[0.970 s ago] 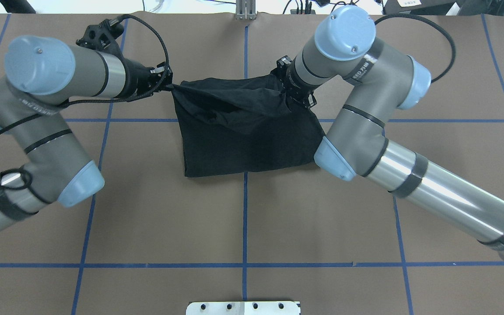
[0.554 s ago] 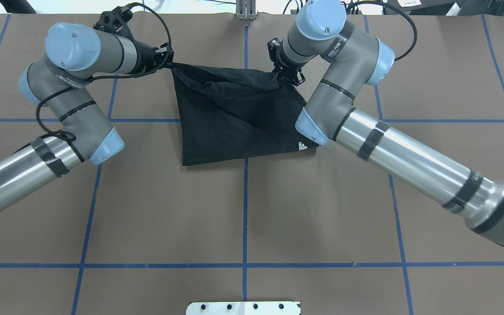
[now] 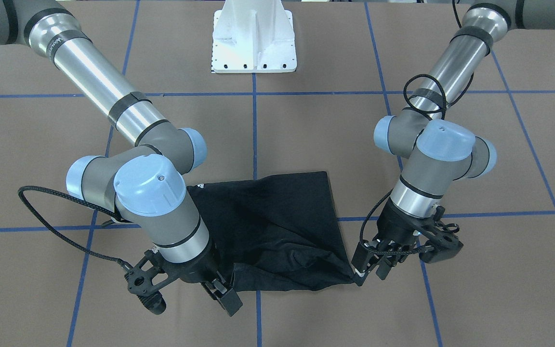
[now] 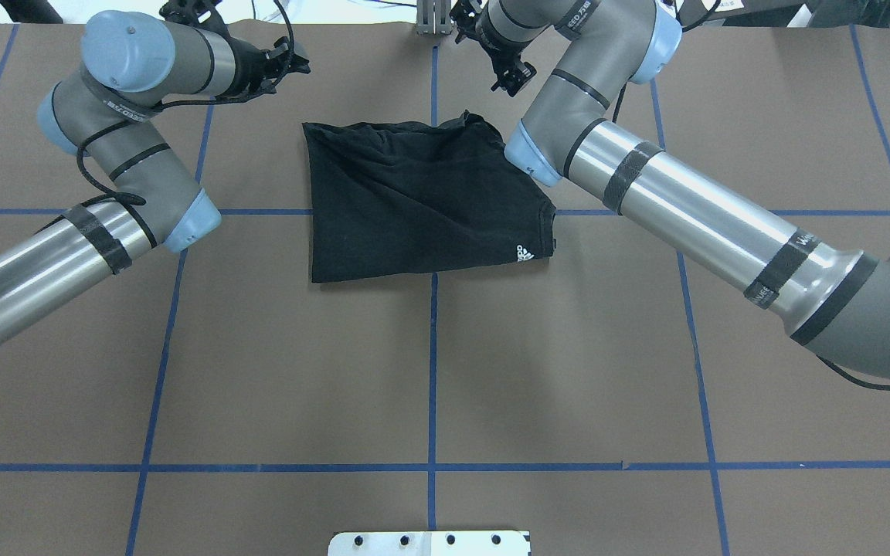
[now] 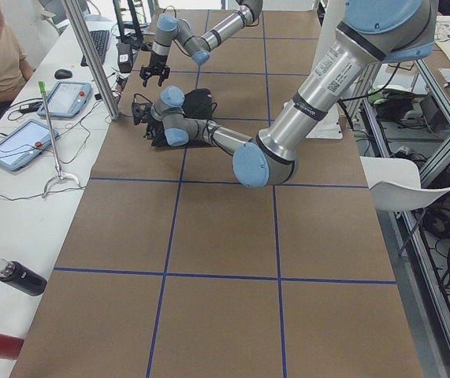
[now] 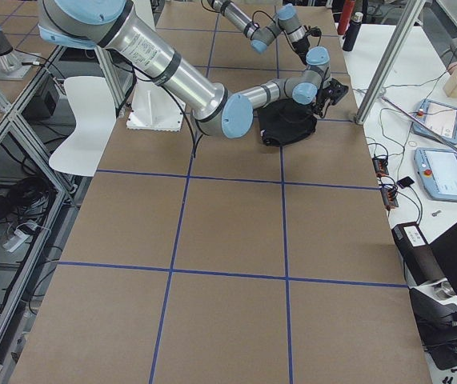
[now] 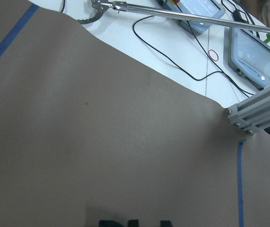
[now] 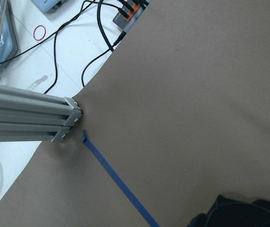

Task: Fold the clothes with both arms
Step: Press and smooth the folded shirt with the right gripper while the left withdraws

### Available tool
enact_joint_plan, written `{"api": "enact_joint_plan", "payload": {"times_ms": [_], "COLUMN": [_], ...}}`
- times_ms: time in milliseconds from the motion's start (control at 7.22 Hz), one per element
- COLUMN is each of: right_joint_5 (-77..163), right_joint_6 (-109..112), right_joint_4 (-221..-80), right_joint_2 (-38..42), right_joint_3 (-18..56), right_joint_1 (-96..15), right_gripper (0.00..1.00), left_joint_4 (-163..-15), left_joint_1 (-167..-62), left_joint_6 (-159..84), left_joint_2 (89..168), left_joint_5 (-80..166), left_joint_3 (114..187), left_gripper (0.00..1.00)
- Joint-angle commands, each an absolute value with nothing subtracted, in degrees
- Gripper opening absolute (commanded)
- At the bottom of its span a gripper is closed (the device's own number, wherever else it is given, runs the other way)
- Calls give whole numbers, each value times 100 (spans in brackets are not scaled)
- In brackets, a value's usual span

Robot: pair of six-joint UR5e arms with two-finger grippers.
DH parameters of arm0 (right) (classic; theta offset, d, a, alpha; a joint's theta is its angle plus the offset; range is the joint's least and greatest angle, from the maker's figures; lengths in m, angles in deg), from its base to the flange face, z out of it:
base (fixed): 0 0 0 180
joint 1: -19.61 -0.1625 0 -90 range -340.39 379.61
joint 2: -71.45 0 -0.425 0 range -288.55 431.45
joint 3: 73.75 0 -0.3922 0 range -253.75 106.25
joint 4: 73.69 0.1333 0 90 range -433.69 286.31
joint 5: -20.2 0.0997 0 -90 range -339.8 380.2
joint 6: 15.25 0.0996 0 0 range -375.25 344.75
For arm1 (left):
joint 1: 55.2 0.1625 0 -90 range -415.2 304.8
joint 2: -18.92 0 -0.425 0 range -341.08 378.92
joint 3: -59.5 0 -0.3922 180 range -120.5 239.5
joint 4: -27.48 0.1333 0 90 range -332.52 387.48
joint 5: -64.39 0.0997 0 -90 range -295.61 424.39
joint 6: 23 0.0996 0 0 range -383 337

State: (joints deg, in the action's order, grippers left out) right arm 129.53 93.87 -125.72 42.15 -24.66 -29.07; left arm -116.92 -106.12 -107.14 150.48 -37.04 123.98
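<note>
Both of our claws are spread wide and hold nothing: our left claw (image 4: 297, 63) and our right claw (image 4: 510, 76) hang over the far side of the brown table (image 4: 429, 371), apart from the cloth. Between them, and a little nearer to us, lies the black T-shirt (image 4: 414, 201). It is folded into a rough square and lies flat on the table, across one of the blue tape lines (image 4: 433, 363). A small white mark (image 4: 525, 252) shows at its near right corner. Its far edge (image 4: 391, 133) is bumpy and wrinkled, while the near edge looks straight. We think this shirt is light, soft and floppy. It will not keep its shape when lifted, and the layers can slide over each other or slip out of a weak pinch. So we would take it by two corners of one edge, one claw on each, pinching all the layers together close to the table. Pulling gently apart should keep the cloth smooth.
</note>
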Motion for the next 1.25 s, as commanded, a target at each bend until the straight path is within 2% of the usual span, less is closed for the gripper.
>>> {"api": "enact_joint_plan", "payload": {"times_ms": [0, 139, 277, 416, 831, 970, 1108], "right_joint_5": [12753, 12525, 12183, 12050, 11874, 11751, 11688], "right_joint_6": [9391, 9356, 9304, 9033, 8075, 7838, 7783], "right_joint_4": [-12607, -12642, -12642, -12651, -12695, -12695, -12721], "right_joint_2": [3712, 3709, 3743, 3840, 3885, 3954, 4346], "right_joint_3": [-1694, -1671, -1671, -1654, -1636, -1766, -2272], "right_joint_1": [-2559, -2391, -2172, -1978, -1459, -1362, -1352], "right_gripper": [100, 98, 76, 1, 0, 0, 0], "left_joint_4": [-11640, -11535, -11360, -11054, -10911, -10684, -10455], "left_joint_1": [-10679, -10697, -10853, -10872, -11258, -11277, -11277], "left_joint_6": [-10668, -10363, -9690, -9518, -9037, -8815, -8813], "left_joint_2": [14936, 14570, 14175, 13945, 13198, 12978, 12967], "left_joint_5": [-3756, -4105, -4195, -4257, -4539, -4530, -4521], "left_joint_3": [12795, 13250, 13837, 14235, 14913, 15246, 15423], "left_gripper": [100, 100, 100, 100, 100, 100, 100]}}
